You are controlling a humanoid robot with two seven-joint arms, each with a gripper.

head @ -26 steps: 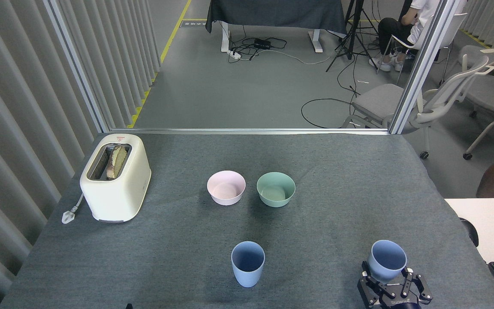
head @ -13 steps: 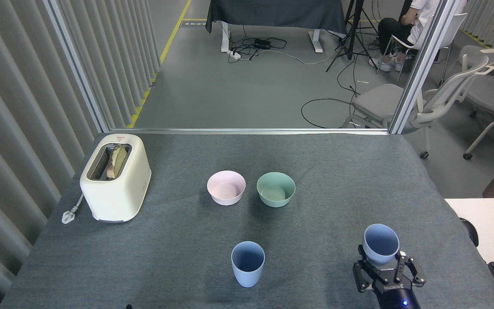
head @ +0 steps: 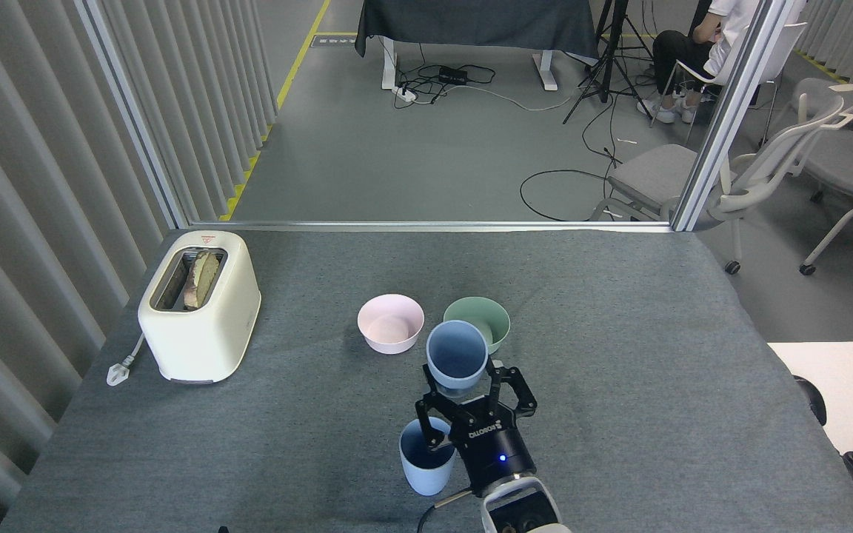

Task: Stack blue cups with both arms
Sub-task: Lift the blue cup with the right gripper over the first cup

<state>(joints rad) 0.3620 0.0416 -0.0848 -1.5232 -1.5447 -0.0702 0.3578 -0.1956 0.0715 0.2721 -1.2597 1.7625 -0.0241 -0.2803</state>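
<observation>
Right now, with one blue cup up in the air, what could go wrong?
The right tool holds the lifted blue cup tilted and beyond the standing blue cup, so lowering it now might miss or clip the rim and tip that cup over. The mint-green bowl sits just behind it, so a swing forward could bump it.

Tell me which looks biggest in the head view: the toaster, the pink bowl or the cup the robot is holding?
1. Toaster, clearly largest.
2. and 3. Pink bowl and held cup look about alike; the cup is raised nearer the camera, so I won't rank them.
</observation>
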